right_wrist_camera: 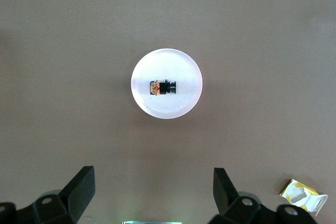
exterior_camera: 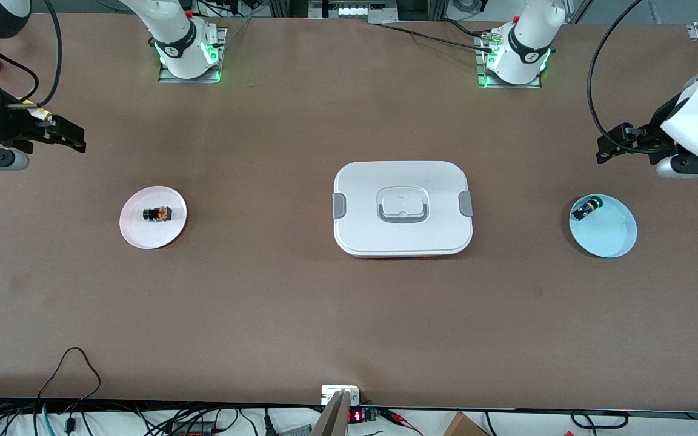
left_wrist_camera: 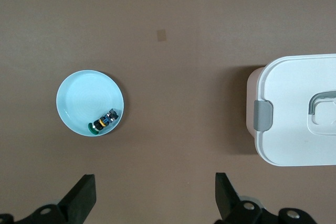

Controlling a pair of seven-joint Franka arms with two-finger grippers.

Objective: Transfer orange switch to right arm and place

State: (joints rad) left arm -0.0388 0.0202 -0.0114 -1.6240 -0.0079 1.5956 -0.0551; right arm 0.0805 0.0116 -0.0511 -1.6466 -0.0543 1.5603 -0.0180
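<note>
The orange switch [exterior_camera: 157, 214] lies on its side on a pale pink plate [exterior_camera: 137, 233] toward the right arm's end of the table. It also shows in the right wrist view [right_wrist_camera: 161, 87], black with a tan-orange block, on the plate [right_wrist_camera: 173, 108]. My right gripper [exterior_camera: 73, 138] hangs open and empty over bare table at that end, apart from the plate; its dark fingers [right_wrist_camera: 81, 187] stand wide. My left gripper [exterior_camera: 608, 148] is open and empty over bare table at the left arm's end, its fingers [left_wrist_camera: 83, 195] also wide.
A green-capped black switch [exterior_camera: 587, 209] lies in a light blue plate [exterior_camera: 612, 236] at the left arm's end, also in the left wrist view [left_wrist_camera: 105, 120]. A white lidded box [exterior_camera: 402, 209] stands mid-table. A crumpled yellow-white scrap [right_wrist_camera: 303, 195] lies near the right gripper.
</note>
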